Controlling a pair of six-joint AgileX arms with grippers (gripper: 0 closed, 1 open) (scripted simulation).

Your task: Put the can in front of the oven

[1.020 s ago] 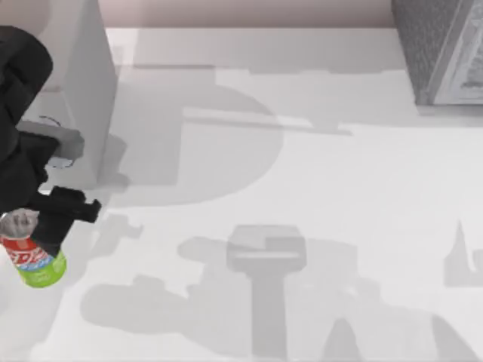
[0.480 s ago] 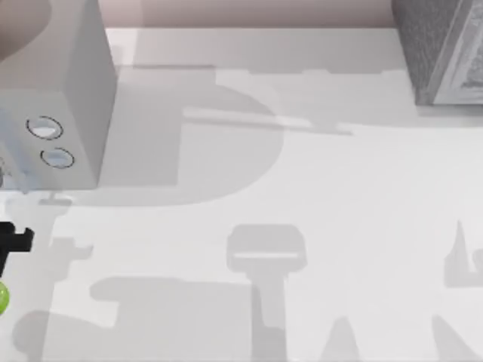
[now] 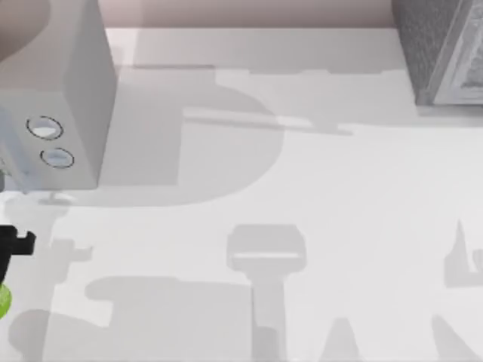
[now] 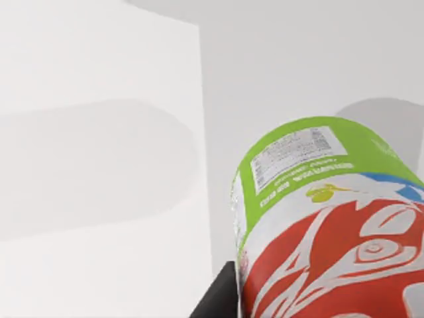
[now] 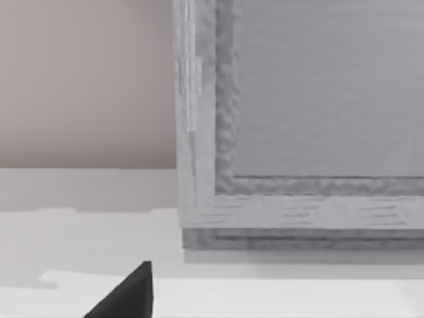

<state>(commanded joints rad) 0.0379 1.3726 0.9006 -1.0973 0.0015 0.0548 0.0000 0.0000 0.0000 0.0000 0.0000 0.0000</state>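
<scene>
The oven [image 3: 68, 83], a pale grey box with two round silver dials [image 3: 45, 128], stands at the table's back left. A lime-green sliver of the can [image 3: 2, 299] shows at the top view's left edge, nearer the front than the oven. My left gripper [image 3: 13, 246] is just above that sliver, a black part cut by the edge. The left wrist view has the can [image 4: 331, 225] close up, green base outward and red body near, with a black finger [image 4: 218, 301] against its side. A black fingertip [image 5: 132, 291] of my right gripper faces the speckled box.
A darker speckled grey box [image 3: 441, 53] stands at the back right corner, and its framed face [image 5: 318, 119] looms in the right wrist view. Arm shadows lie across the white table [image 3: 339, 188] in the middle and front.
My left arm has carried the can leftward, almost out of the top view. The oven's dials, covered by the arm a second ago, now show.
</scene>
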